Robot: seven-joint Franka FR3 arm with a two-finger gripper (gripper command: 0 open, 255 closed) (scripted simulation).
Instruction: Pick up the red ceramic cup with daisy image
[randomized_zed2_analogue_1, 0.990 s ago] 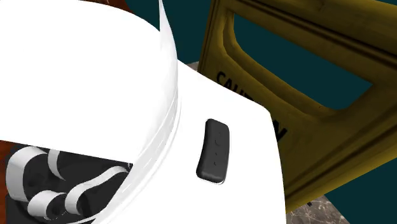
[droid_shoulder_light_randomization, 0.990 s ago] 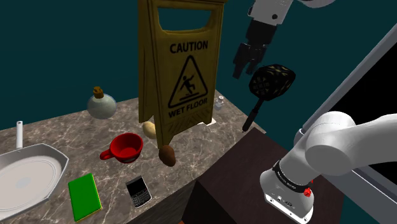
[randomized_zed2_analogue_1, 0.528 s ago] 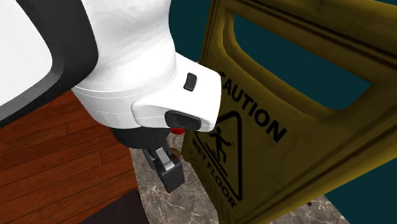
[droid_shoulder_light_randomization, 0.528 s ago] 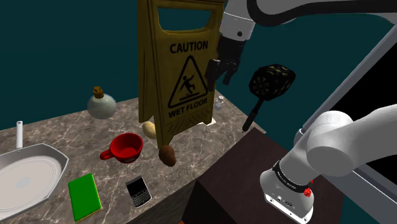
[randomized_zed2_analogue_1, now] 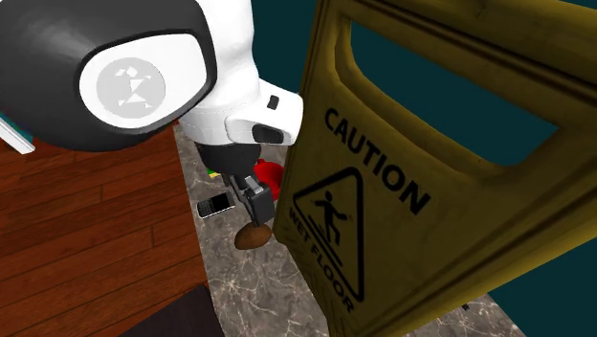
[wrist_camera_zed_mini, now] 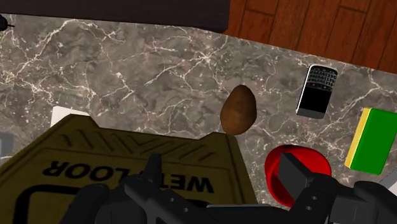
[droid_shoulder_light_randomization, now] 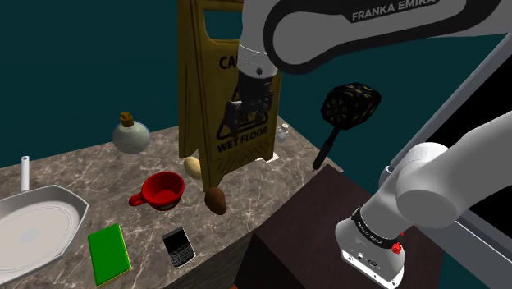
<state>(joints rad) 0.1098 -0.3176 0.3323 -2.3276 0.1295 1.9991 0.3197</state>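
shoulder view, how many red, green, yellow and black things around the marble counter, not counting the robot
red: 1, the cup
green: 1, the flat block
yellow: 1, the wet floor sign
black: 2, the phone and the mesh scoop
total: 5

A yellow caution sign [droid_shoulder_light_randomization: 201, 90] (WET FLOOR) stands on marble counter [droid_shoulder_light_randomization: 82, 164]; brown oval lump [droid_shoulder_light_randomization: 216, 199] at its foot; black phone [droid_shoulder_light_randomization: 178, 245] and green pad [droid_shoulder_light_randomization: 108, 253] farther off.

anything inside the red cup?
The red cup shows its own red inner wall and nothing visible inside; its near rim hides part of the bottom.
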